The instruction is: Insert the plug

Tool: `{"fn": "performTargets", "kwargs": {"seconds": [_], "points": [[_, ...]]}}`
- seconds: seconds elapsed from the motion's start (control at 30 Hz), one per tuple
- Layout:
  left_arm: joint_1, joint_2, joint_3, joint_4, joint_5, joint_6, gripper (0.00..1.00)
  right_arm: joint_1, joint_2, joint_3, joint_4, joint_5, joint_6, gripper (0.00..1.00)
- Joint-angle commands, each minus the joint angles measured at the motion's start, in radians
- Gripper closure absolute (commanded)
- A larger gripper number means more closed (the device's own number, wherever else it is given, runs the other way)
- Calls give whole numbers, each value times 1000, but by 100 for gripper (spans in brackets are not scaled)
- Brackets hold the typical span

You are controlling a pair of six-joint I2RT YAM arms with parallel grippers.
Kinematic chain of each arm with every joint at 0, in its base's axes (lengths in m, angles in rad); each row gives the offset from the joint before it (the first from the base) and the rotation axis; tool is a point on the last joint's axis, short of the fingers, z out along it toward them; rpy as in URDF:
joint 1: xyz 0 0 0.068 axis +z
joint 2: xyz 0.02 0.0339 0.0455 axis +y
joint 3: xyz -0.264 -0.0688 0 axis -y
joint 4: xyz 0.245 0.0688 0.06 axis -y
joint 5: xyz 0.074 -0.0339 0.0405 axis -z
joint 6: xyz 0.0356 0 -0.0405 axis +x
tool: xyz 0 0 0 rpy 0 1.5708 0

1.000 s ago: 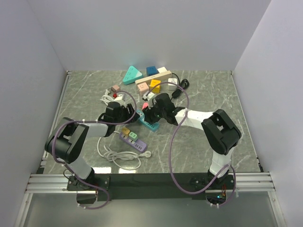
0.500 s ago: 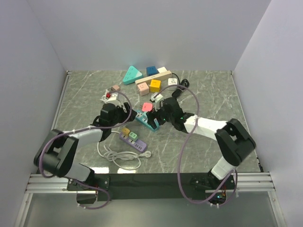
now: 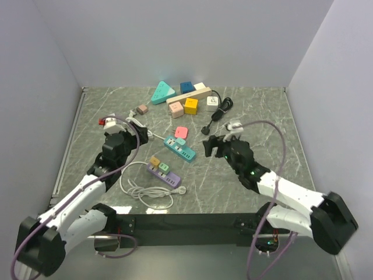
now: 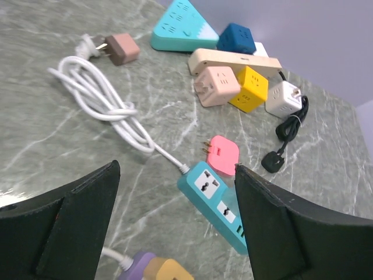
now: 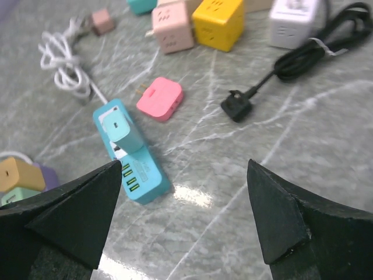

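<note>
The teal power strip (image 3: 180,149) lies mid-table with a light teal plug (image 5: 120,132) standing upright in one of its sockets. In the left wrist view the teal power strip (image 4: 217,205) shows two white sockets, its far end hidden by a finger. My left gripper (image 3: 133,137) is open and empty, hanging to the left of the strip. My right gripper (image 3: 211,146) is open and empty too, to the right of the strip and apart from it. Seen from the wrists, the left gripper (image 4: 176,169) and the right gripper (image 5: 184,165) hold nothing.
A pink plug (image 3: 181,132) and a black plug (image 3: 206,129) with its cord lie just behind the strip. A purple strip (image 3: 165,171) with yellow and green adapters and a coiled white cable (image 3: 145,192) lie nearer. Coloured socket blocks (image 3: 186,99) crowd the back.
Both arms have drawn back from the teal strip, the left to the left and the right to the right. Both grippers have opened. The teal plug stays in the strip.
</note>
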Motion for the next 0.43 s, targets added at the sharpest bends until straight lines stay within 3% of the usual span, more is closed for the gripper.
{"fn": "performTargets", "kwargs": {"seconds": [0.0, 0.4], "points": [[-5, -83, -2, -121, -95, -15, 14, 3, -125, -99, 114, 146, 97, 6], [-6, -186, -26, -140, -100, 4, 13, 2, -322, -162, 18, 295, 114, 4]]}}
